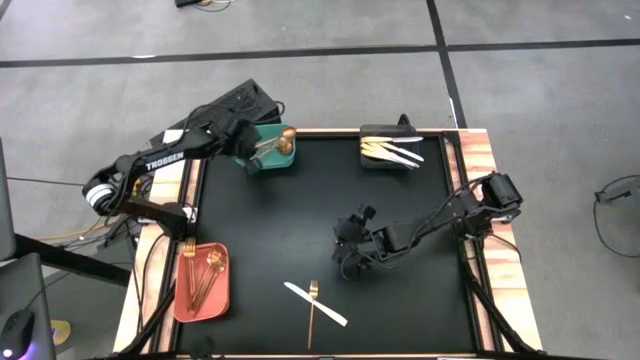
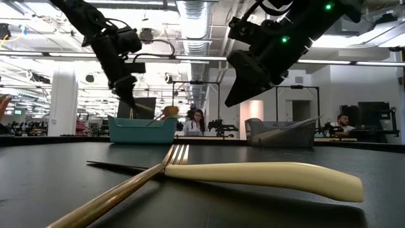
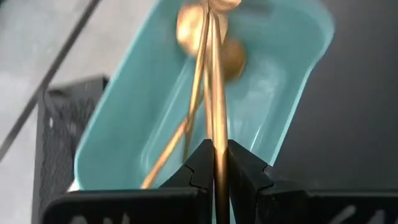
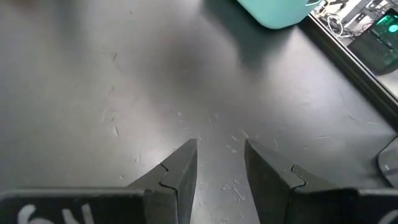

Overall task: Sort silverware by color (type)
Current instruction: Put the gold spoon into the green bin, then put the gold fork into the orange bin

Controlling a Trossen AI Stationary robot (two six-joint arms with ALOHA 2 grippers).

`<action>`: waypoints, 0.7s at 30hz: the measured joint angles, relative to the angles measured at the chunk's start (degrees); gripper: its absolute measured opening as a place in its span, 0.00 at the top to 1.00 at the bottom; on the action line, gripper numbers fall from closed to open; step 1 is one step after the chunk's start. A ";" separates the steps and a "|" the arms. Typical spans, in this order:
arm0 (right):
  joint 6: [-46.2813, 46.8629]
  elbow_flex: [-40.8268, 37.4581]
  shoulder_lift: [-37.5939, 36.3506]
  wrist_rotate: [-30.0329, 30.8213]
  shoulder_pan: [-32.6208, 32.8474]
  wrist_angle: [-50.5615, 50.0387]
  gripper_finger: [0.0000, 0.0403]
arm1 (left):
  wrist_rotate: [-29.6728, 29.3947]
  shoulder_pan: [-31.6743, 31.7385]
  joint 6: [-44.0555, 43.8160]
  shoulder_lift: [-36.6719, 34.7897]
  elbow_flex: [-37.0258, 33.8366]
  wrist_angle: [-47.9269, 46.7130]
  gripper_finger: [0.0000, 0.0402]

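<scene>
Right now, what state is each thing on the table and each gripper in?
Left gripper: shut on gold spoon, over teal bin.
Right gripper: open, empty, above the mat.
Salmon bin: holds gold utensils.
Black bin: holds white knives.
Gold fork: on mat, crossing white knife.

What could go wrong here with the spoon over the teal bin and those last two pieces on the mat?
The left gripper, jaws shut on a gold spoon above the teal bin, could drop it onto spoons already there and bounce it out. The gold fork and white knife lie crossed, so the open right gripper may drag both.
</scene>
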 joint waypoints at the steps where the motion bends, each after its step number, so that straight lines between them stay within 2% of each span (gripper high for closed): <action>1: 0.02 0.00 0.00 0.01 -0.16 0.20 0.62 | -0.37 0.28 0.09 0.02 -0.11 -1.22 0.97; 9: -0.07 0.00 0.00 -0.17 -0.65 2.24 0.62 | -4.19 1.70 -1.31 3.00 -0.07 1.74 0.93; 16: -0.07 0.00 0.00 -1.25 -0.53 2.13 0.62 | -1.44 1.83 -3.52 6.31 0.01 4.80 0.72; 21: -0.13 0.00 0.02 -1.42 -0.53 2.11 0.62 | -3.32 1.81 -3.71 6.59 0.01 3.09 0.59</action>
